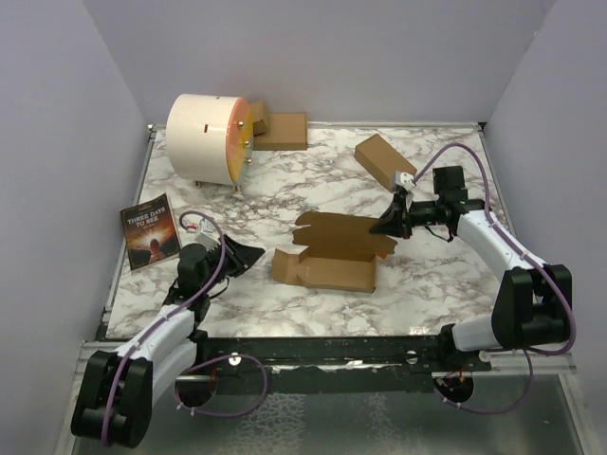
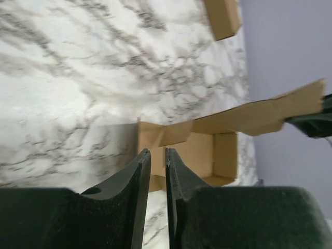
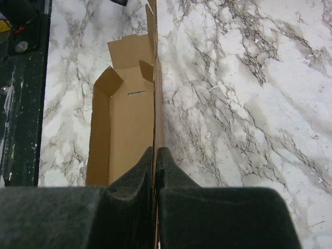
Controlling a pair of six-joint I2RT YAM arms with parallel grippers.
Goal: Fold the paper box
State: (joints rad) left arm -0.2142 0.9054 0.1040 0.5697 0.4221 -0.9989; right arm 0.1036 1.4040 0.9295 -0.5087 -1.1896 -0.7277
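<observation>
While right jaws pinch its flap, the paper box point(image 1: 322, 272) rests.

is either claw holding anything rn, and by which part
The right claw is shut on the paper box, pinching the edge of its raised lid panel. The left claw holds nothing, standing slightly open just short of the box.

Top camera: fixed high behind my arm bases, facing down and forward, far enough to take in the whole desk point(image 1: 313, 180). Left wrist camera: low, close, sighting along my left pincer point(image 2: 158, 151) toward the paper box point(image 2: 202, 153). Right wrist camera: steeply downward past my right pincer point(image 3: 155, 150), close. All three share that box.
</observation>
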